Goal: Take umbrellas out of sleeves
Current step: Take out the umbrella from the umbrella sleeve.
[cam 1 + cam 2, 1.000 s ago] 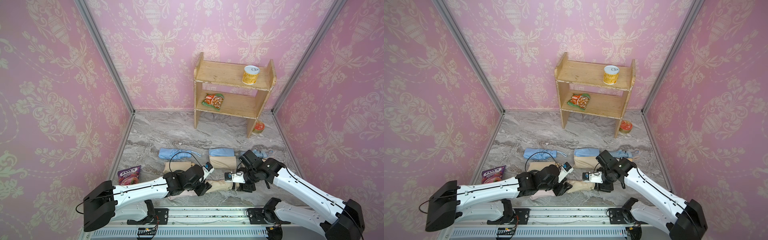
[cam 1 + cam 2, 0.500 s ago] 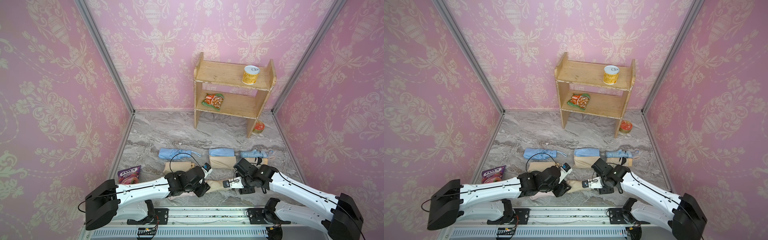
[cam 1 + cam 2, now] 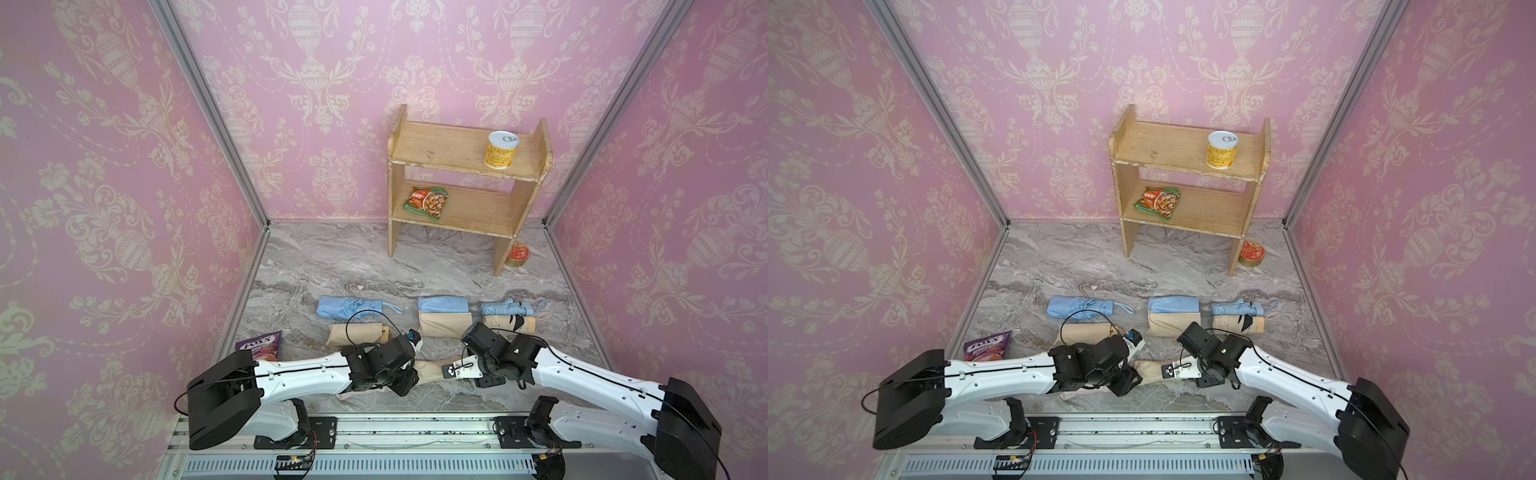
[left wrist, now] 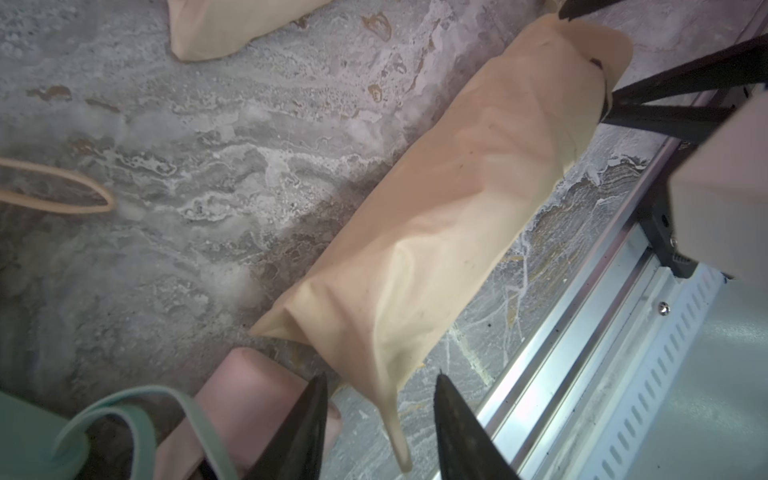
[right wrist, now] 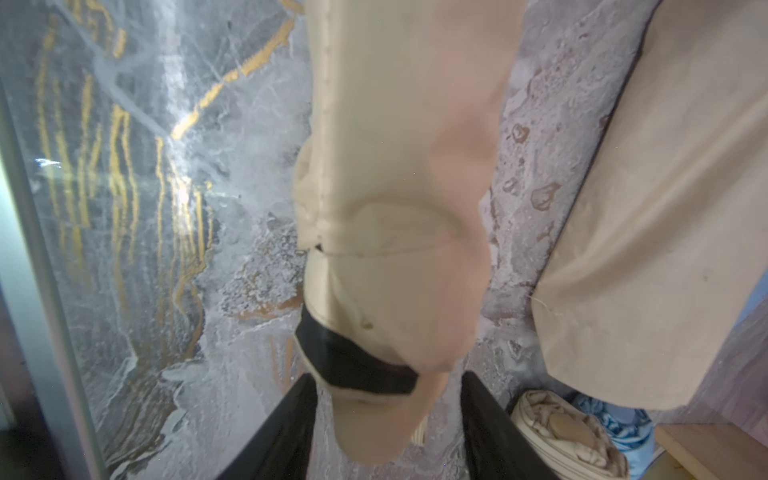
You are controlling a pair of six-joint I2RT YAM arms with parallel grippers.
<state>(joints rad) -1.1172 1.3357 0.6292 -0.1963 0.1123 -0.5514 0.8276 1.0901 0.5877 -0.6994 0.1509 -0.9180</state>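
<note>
The cream sleeve (image 4: 436,216) with an umbrella inside is lying at the front edge of the table (image 3: 374,257), at 6 o'clock from the shelf in both top views. Its long axis is running roughly 9-to-3.

The left gripper (image 4: 380,376) is sitting at the sleeve's 9 o'clock end. Its jaws are standing partway apart, straddling the thin closed tail of the fabric. There is a gap on both sides and nothing is pinched.

The right gripper (image 5: 386,374) is sitting at the 3 o'clock end, facing the sleeve's open mouth. The umbrella's exposed end (image 5: 374,424), with its black band (image 5: 353,365), is poking out between the 2 fingers. The jaws are standing medium-wide and do not look clamped. The view is blurred, so I cannot tell whether a pad is grazing it.

Judgement: both arms are equally near, 1 per end, and the pull has to go along the 9-to-3 axis. The left would be anchoring the tail while the right draws the umbrella toward 3 o'clock. The risk is the left nipping only loose cloth and slipping.

Other sleeves and bare umbrellas are lying in a row toward 12 o'clock, well apart from both grippers. The candy bag (image 3: 259,345) is sitting around 10 o'clock.
</note>
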